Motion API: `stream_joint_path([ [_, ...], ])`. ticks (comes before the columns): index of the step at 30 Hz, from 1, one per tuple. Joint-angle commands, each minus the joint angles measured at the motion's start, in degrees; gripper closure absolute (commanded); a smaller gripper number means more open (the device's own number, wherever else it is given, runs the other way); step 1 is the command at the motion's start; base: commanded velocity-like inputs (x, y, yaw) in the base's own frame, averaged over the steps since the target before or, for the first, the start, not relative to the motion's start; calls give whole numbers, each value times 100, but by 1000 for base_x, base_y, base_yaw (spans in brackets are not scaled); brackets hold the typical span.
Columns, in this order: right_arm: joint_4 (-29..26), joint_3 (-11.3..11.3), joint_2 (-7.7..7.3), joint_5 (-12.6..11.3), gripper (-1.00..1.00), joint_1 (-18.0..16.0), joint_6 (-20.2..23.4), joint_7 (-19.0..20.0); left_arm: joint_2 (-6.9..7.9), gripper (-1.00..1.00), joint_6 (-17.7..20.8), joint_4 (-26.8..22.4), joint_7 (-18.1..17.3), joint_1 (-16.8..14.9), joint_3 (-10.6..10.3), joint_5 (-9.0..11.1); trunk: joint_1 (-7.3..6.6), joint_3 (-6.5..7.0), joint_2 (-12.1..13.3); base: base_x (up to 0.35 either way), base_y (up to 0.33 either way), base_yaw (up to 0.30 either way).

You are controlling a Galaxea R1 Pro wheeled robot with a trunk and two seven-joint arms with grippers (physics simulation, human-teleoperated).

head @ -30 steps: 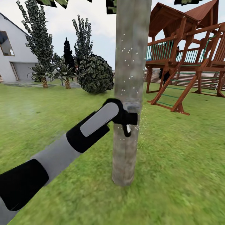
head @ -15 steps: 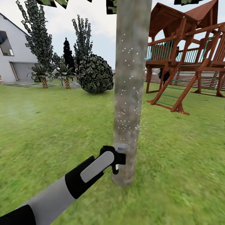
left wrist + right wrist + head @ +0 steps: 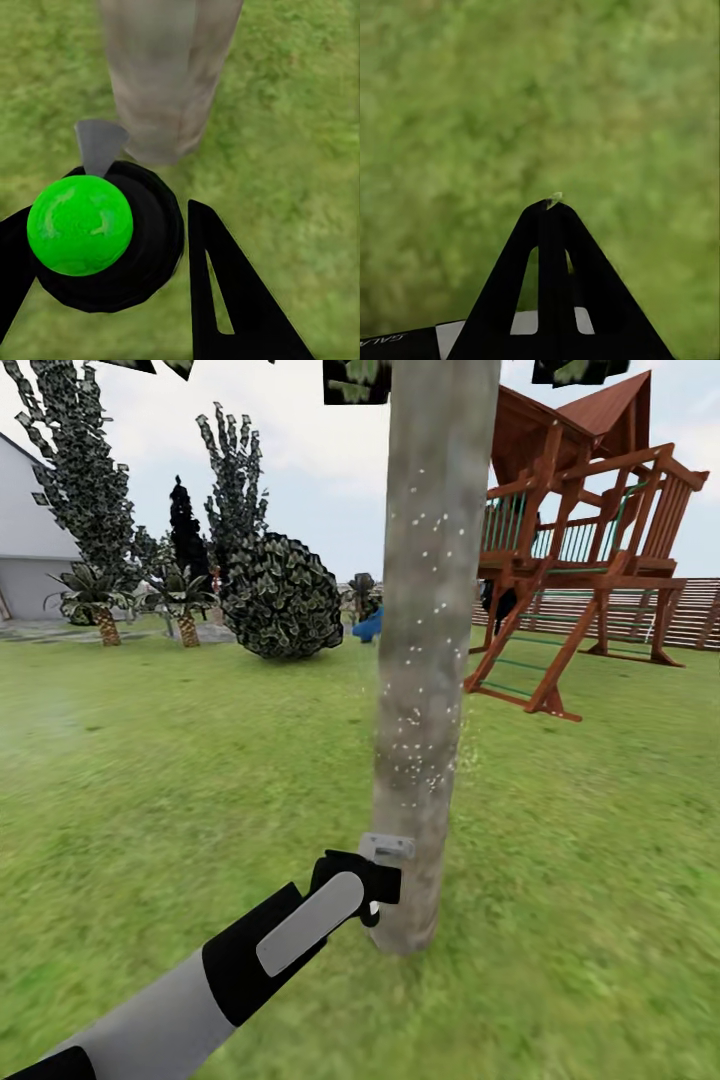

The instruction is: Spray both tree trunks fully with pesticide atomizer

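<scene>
Trunk (image 3: 425, 660) dead ahead, thick grey-brown column rising from the grass (image 3: 150, 780); left gripper (image 3: 372, 890) low beside its base, jaws clamped round the pesticide atomizer (image 3: 385, 850); in the left wrist view the bottle's green-topped dark body (image 3: 97, 232) sits between the fingers, grey nozzle pointing at the bark, just short of it. White pesticide specks (image 3: 420, 750) dot the mid and upper trunk; lowest stretch near the ground looks barer, so my guess is next spray aims there, nozzle axis held straight at the bark. Right gripper (image 3: 550, 206) hangs over lawn, fingers pressed together, nothing held. Playhouse (image 3: 590, 540) beyond on the right; 2nd tree not identifiable.
</scene>
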Motion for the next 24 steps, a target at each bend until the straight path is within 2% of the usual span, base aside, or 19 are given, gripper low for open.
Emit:
stream_joint_path([
  [1, -18, 13, -6, -50, 100, 1, 15, -52, 0, 100, 21, -6, 61, -5, -3, 31, 1, -5, -3, 70, 333, -8],
  [6, -17, 13, -8, -50, 100, 1, 15, -48, -2, 100, 14, -6, 61, -6, -2, 25, 1, -5, -3, 81, 333, -34],
  [12, -14, 13, -9, -56, 100, 1, 15, -44, -6, 100, 4, -6, 61, -5, -2, 24, 1, 0, -3, 133, 308, -211],
  [16, -16, 13, -8, -63, 100, 1, 15, -44, -4, 100, 4, -12, 61, -2, -3, 24, 1, 7, -3, 51, 98, -206],
  [20, -10, -7, -9, -57, 100, 1, 15, -50, 4, 100, 3, 5, 61, 1, -3, 22, 1, 8, -3, 5, 9, -47],
  [21, -9, -25, -9, -53, 100, 1, 15, -55, 24, 100, 3, 45, 62, 2, 2, 22, 1, 8, -3, 1, 2, -11],
  [24, -12, -68, -29, -57, 100, -2, 15, -99, 276, 100, 4, 97, 61, 27, -2, 2, 1, 9, -3, 0, 1, -3],
])
